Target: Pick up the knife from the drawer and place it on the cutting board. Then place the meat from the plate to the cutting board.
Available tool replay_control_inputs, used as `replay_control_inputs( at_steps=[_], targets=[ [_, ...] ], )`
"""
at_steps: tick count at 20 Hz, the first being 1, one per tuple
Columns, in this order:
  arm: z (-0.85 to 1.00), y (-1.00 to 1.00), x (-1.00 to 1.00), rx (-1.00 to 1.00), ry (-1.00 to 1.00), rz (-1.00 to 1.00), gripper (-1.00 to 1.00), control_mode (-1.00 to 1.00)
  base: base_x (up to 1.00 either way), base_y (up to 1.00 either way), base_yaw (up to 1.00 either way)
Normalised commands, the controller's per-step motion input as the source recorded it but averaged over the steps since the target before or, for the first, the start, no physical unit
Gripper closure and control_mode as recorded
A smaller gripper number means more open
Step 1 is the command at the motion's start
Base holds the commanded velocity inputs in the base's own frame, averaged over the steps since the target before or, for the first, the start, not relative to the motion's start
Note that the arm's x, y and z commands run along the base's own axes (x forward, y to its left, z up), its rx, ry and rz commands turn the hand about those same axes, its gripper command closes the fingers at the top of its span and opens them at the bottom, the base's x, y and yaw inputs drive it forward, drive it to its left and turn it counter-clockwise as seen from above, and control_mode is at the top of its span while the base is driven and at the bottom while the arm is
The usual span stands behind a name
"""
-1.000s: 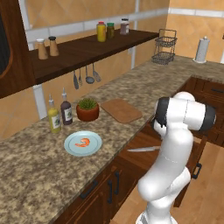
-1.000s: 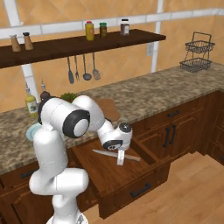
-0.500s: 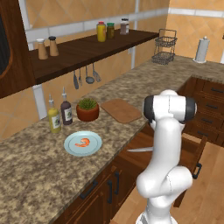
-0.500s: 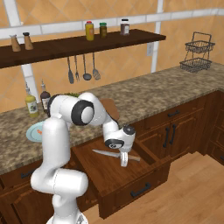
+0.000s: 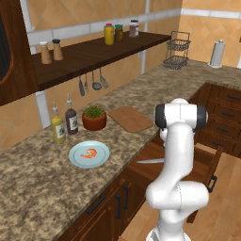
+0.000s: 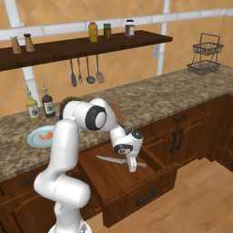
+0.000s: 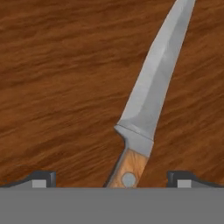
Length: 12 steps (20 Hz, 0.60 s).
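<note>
The knife (image 7: 153, 87) lies flat on the floor of the open drawer (image 6: 136, 198), pale blade pointing away from my hand and wooden handle toward it. My gripper (image 7: 111, 179) hangs low over that handle, open, one fingertip (image 7: 41, 178) on each side and well apart from it. From the right base view, the gripper (image 6: 132, 166) sits at the handle end of the knife (image 6: 111, 159). Its blade tip (image 5: 150, 161) pokes out from behind my arm. The cutting board (image 5: 130, 118) lies bare on the counter. The meat (image 5: 88, 153) rests on the blue plate (image 5: 101, 160).
A potted plant (image 5: 94, 117) and two bottles (image 5: 65, 123) stand behind the plate. Utensils (image 6: 86, 73) hang under the wall shelf. A wire basket (image 5: 176, 56) and paper towel roll (image 5: 216, 52) stand farther along the counter. The drawer's front juts into the aisle.
My hand has sunk a little lower and nearer the knife handle inside the drawer, and the elbow has swung toward the counter. The knife, plate and board have stayed put.
</note>
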Motion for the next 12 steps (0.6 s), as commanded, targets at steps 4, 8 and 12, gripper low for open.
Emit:
replay_control_inputs(
  at_steps=[4,8,12],
  targets=[
    [-0.31,0.0,0.39,0.0,0.05,0.07,-1.0,-1.0,0.0,0.0,0.0],
    [-0.36,0.0,0.35,0.0,0.03,0.07,-1.0,-1.0,0.0,0.0,0.0],
    [-0.36,-0.04,0.04,0.0,0.06,0.05,1.0,-1.0,0.0,0.0,0.0]
  ],
)
